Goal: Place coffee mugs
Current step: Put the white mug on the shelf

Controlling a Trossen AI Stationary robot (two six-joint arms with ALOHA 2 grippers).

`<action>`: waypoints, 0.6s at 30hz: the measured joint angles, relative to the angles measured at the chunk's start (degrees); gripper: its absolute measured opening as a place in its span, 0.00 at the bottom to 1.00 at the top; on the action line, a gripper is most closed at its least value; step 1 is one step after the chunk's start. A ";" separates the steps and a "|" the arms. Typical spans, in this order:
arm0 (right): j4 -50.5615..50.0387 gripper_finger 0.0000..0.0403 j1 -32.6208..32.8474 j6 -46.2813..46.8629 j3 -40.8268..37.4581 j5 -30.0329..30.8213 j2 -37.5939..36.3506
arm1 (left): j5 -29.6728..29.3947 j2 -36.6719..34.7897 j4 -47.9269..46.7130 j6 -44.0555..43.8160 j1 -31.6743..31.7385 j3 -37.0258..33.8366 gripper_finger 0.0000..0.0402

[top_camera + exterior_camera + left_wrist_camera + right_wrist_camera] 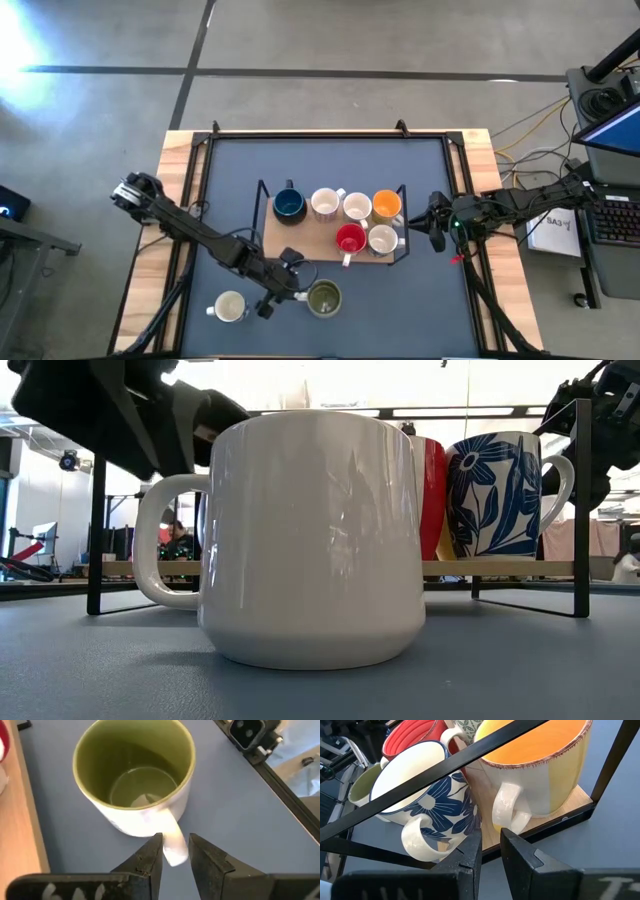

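The left gripper (175,851) sits low over the front of the table (420,310), its two fingers (150,857) set narrowly apart on either side of the white handle of the olive-lined mug (134,775); the handle lies between the fingertips, though whether they press on it cannot be told; that mug (324,298) stands upright on the dark mat, apart from the rack.

The right gripper (489,845) waits at the right end of the wooden rack (300,240), just outside its black frame, holding nothing; its fingers stand a small gap apart, pointing at the handle of the orange-lined mug (540,767) and the blue-flowered mug (427,795) beside it.

Eight mugs show in the high view; six stand on the rack: a dark blue one (289,205), two white ones (326,204), the orange one (387,206), a red one (350,239), and the flowered one (382,239); two stand off it, the olive mug and a cream-lined mug (229,307) to its left.
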 joint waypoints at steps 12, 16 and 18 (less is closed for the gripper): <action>0.00 0.15 0.01 0.00 0.00 0.01 0.00 | -5.44 3.84 1.74 -8.54 -0.24 0.37 0.19; 0.01 0.15 0.00 0.00 0.00 0.02 0.02 | -5.45 4.38 2.44 -13.61 -0.54 0.46 0.19; 0.02 0.15 0.01 0.00 0.00 -0.01 0.02 | -5.57 4.45 2.34 -14.24 -0.73 0.46 0.18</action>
